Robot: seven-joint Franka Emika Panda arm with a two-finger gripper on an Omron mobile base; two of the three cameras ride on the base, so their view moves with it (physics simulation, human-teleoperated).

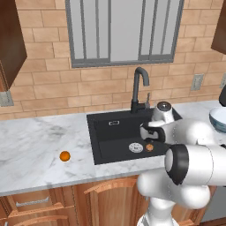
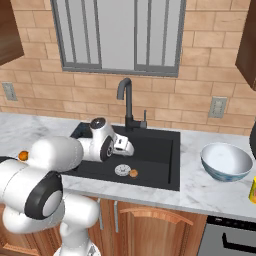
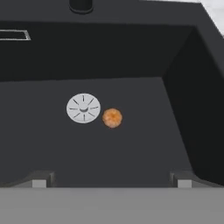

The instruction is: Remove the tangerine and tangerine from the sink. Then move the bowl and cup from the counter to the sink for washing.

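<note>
While the arm is reaching over the sink (image 1: pixel 103 132) from the lower right of the left base view, the gripper (image 3: pixel 111 178) is hanging above the basin w/ jaws spread wide apart, nothing between them. In the hand view its two finger tips (image 3: pixel 39 179) are sitting at bottom left & bottom right, well apart.

The duller tangerine (image 3: pixel 112 117) is lying on the basin floor near frame centre of the hand view, just beside the drain disc (image 3: pixel 83 107), to its right & slightly lower. Can't tell if they're touching. The bright orange tangerine (image 1: pixel 65 156) is resting on the counter (image 1: pixel 31 150) at mid-left of the left base view, well apart from the sink.

The bowl (image 2: pixel 226 161) is sitting upright on the counter at right of the right base view, near the sink's rim. A sliver of the cup (image 2: pixel 253 191) is showing at the right edge, below the bowl. The faucet (image 2: pixel 127 102) is standing behind the basin, upper centre.
</note>
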